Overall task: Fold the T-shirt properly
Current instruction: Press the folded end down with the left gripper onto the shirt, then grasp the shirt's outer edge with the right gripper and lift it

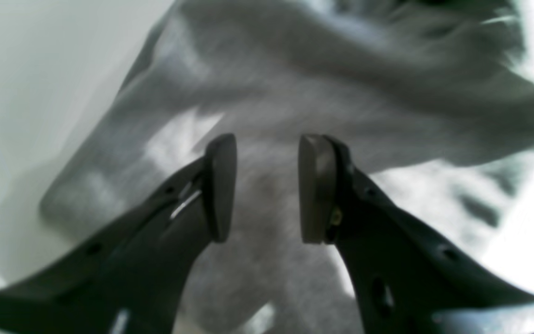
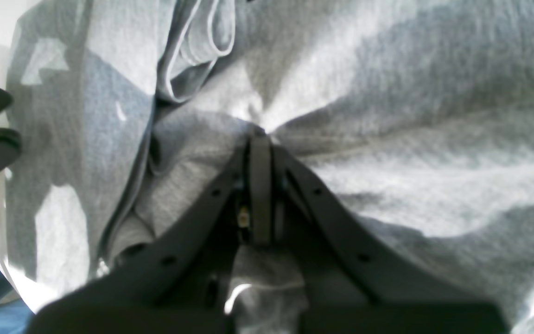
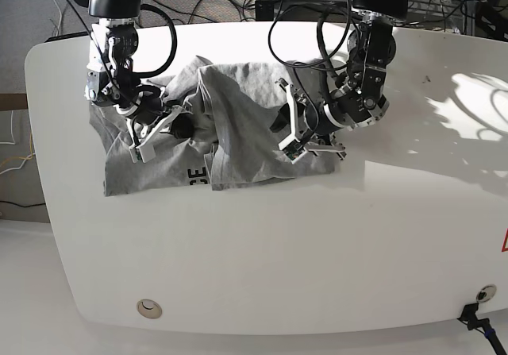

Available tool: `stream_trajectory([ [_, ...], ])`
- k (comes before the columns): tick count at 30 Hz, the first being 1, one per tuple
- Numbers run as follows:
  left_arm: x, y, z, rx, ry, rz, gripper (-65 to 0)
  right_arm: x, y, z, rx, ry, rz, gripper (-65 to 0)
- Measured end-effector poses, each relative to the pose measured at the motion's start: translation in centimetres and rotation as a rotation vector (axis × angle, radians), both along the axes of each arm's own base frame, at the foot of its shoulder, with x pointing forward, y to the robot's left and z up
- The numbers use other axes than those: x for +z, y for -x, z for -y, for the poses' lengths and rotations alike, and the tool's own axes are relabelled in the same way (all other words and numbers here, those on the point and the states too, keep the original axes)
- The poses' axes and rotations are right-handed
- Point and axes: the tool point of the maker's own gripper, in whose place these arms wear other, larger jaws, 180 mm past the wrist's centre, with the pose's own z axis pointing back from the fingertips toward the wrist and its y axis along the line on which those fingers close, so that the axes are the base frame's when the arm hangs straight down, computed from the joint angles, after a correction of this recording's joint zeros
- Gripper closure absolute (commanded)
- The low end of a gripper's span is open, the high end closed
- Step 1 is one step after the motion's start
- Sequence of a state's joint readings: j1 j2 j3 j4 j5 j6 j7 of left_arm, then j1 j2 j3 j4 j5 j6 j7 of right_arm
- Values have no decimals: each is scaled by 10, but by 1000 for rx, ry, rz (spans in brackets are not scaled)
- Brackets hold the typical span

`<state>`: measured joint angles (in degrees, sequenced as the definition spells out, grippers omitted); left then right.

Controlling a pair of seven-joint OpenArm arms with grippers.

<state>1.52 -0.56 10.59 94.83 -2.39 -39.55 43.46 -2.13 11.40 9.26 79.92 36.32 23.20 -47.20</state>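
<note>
The T-shirt (image 3: 230,133) lies crumpled on the far half of the white surface (image 3: 262,260), bunched in ridges, with part of its black lettering (image 3: 198,176) showing at the near edge.

The right gripper (image 2: 260,134) has its jaws pressed together on a pinch of grey fabric; in its wrist view the cloth puckers outward from the tips in radiating creases, and a folded hem (image 2: 202,51) lies just beyond. In the base view this gripper (image 3: 163,126) sits on the shirt's left portion.

The left gripper (image 1: 267,185) has its jaws parted, a clear gap between the two pads (image 1: 315,185), with nothing clamped. Grey cloth lies under and beyond the gap; whether the tips touch it cannot be told, as the view is blurred. In the base view it (image 3: 292,129) hangs over the shirt's right portion.
</note>
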Motion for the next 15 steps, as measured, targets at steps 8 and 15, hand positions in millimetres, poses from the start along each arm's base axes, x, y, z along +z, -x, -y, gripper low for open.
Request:
stream_trajectory([
  [8, -31, 1, -41, 89, 13, -60, -144, 0, 0, 0, -1, 1, 0, 0],
  [15, -42, 11, -35, 98, 70, -92, 0, 0, 0, 0, 0, 1, 0, 0],
])
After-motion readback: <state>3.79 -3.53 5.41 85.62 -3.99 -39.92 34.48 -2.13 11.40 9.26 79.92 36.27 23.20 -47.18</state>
